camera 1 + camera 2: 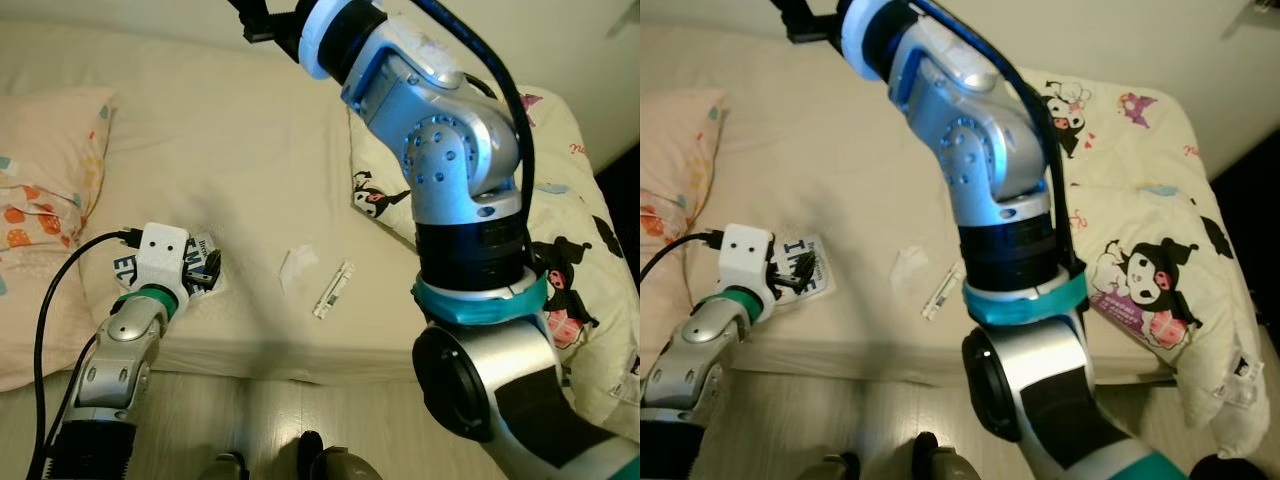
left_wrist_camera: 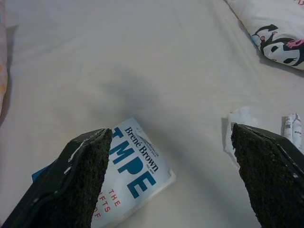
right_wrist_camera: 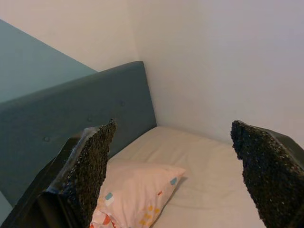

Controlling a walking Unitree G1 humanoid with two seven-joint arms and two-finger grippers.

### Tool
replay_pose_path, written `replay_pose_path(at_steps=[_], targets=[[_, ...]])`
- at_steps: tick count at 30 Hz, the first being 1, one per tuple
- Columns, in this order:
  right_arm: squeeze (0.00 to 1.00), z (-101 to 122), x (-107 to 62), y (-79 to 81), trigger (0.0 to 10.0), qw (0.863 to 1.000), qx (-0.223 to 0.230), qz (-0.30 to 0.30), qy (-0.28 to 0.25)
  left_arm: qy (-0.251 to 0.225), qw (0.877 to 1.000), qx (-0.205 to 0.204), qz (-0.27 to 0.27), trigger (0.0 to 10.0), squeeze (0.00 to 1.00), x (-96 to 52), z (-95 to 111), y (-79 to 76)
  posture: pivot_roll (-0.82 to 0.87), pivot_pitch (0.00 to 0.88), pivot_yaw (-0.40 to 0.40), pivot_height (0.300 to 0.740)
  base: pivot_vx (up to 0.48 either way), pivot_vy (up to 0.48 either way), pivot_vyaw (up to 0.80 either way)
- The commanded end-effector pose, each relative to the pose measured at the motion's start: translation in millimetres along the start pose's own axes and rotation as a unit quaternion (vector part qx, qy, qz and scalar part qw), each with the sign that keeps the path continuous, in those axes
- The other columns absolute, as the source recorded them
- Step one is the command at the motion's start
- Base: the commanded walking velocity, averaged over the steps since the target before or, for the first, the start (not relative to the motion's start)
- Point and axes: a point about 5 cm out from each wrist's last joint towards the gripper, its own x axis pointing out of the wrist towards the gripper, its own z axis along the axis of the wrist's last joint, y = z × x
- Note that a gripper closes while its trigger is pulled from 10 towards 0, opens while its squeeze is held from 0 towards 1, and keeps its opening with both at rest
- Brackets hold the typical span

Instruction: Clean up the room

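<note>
Left gripper hovers spread over the book; wrapper and tissue remain (right gripper parted, aloft).

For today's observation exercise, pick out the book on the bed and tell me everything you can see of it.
The book is a thin white paperback with large blue letters, smaller red words and the author's name, Brené Brown, in dark print. It lies flat, cover up and closed, on the cream bed sheet near the bed's front edge. The left gripper hovers over it with fingers spread wide, one finger covering part of the cover. That finger does not touch it.
</note>
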Motion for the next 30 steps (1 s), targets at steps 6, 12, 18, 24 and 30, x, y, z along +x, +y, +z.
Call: replay_pose_path(at_steps=[6, 12, 18, 24, 30], targets=[[0.00, -0.3, -0.1, 4.8, 10.0, 1.000, -0.001, 0.012, 0.008, 0.017, 1.000, 0.002, -0.012, 10.0, 0.00, -5.2, -7.6, -4.1, 0.13, 0.277, -0.078, 0.740, 0.000, 0.000, 0.00], [0.00, -2.1, -1.7, 8.4, 10.0, 0.999, 0.034, 0.015, 0.004, 0.021, 1.000, 0.004, -0.011, 10.0, 0.00, -7.9, -10.3, -3.4, 0.13, 0.273, -0.085, 0.740, 0.000, 0.000, 0.00], [0.00, -2.5, -0.3, 9.8, 10.0, 0.999, 0.031, 0.024, 0.012, 0.019, 1.000, 0.000, -0.011, 10.0, 0.00, -6.4, -9.5, -5.1, 0.12, 0.271, -0.085, 0.740, 0.000, 0.000, 0.00], [0.00, -1.3, -0.9, 6.8, 10.0, 1.000, 0.013, 0.024, 0.016, 0.019, 1.000, 0.003, -0.015, 10.0, 0.00, -6.3, -9.1, -4.4, 0.13, 0.271, -0.078, 0.740, 0.000, 0.000, 0.00], [0.00, 2.1, -2.5, 2.6, 10.0, 0.999, 0.040, 0.014, 0.006, 0.020, 1.000, 0.005, -0.014, 10.0, 0.00, -6.2, -8.9, -3.8, 0.13, 0.272, -0.077, 0.740, 0.000, 0.000, 0.00]])
